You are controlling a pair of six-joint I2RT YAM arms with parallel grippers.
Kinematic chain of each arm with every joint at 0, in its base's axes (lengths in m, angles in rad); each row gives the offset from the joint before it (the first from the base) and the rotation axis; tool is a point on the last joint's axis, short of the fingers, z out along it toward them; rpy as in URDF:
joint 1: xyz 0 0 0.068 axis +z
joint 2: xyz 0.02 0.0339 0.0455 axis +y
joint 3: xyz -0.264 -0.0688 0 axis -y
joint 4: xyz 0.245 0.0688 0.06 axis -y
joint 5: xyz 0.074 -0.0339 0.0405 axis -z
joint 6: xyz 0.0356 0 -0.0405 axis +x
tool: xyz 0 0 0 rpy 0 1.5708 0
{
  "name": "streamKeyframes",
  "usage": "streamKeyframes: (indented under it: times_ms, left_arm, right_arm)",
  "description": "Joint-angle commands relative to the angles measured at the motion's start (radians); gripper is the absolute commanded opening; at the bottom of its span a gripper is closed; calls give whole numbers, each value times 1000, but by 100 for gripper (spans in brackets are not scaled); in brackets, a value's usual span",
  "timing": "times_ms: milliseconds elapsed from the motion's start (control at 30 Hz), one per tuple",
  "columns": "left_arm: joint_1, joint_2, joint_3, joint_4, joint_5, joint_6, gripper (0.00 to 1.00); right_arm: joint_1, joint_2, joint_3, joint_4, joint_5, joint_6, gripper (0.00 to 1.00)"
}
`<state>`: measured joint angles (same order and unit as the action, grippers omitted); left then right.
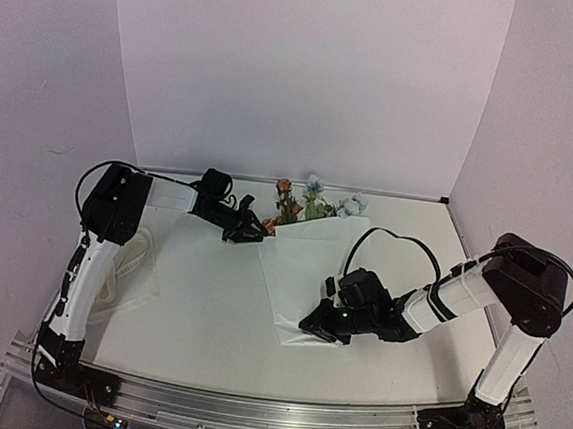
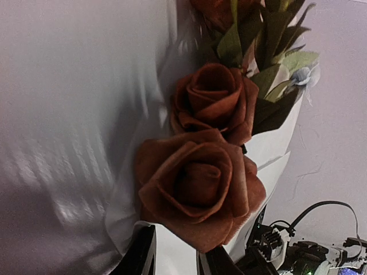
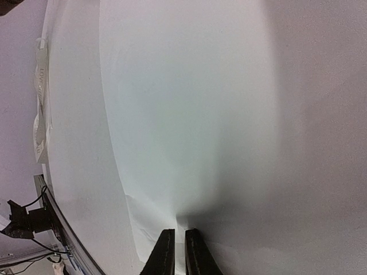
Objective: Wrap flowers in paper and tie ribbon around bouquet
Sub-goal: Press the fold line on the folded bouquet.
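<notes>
Currently the paper lies on the table, a little right of centre. The flowers sit at its far end. Their stems go under a fold of the sheet, and the orange and pale blue blooms stick out toward the back wall.

Right gripper: down low at the near end of the sheet. Its wrist view shows the two fingers almost together. A crease in the paper runs straight into the slit between them, so it is clamped on the paper.

Left gripper: reaching in from the left to the far left corner of the sheet, just beside the orange blooms. In its wrist view the flowers fill the frame: two orange roses, green leaves behind them, and the paper alongside. Only the fingertips show, at the bottom edge, standing apart with white sheet between them. I cannot tell whether they actually press on it; possibly a loose hold on the edge.

The ribbon lies loose on the left side of the table beside the left arm, well apart from the paper. The right wrist view catches the ribbon at its left margin.
</notes>
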<state>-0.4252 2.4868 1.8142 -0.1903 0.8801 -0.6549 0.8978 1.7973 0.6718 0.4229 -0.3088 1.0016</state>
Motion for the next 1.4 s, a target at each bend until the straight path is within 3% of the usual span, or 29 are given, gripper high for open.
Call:
streamKeyframes:
  times_ms: [0, 233, 500, 567, 767, 867, 1000, 1133, 1367]
  left_arm:
    - [50, 65, 83, -90, -73, 38, 27]
    - [64, 18, 179, -161, -69, 96, 33]
    - [73, -176, 117, -155, -109, 129, 43]
    - [73, -218, 80, -149, -113, 129, 45]
    - [72, -411, -127, -55, -180, 63, 48]
    - [61, -516, -284, 37, -185, -3, 48]
    - [-15, -608, -433, 102, -156, -27, 46]
    - [-153, -645, -532, 97, -124, 10, 38]
    - [-391, -582, -593, 76, -105, 64, 23]
  right_arm:
    - [3, 43, 2, -116, 12, 18, 10]
    - [-10, 8, 89, -152, 13, 37, 13]
    - [-20, -178, 211, -401, 35, -47, 25]
    - [-24, -234, 222, -484, 63, -72, 29]
    - [-44, -344, 242, -799, 180, -209, 56]
    - [-52, -332, 274, -891, 200, -262, 61]
    - [-53, -303, 300, -939, 209, -288, 59]
    - [-52, -309, 292, -947, 207, -282, 58]
    - [-37, -423, 224, -950, 266, -270, 57]
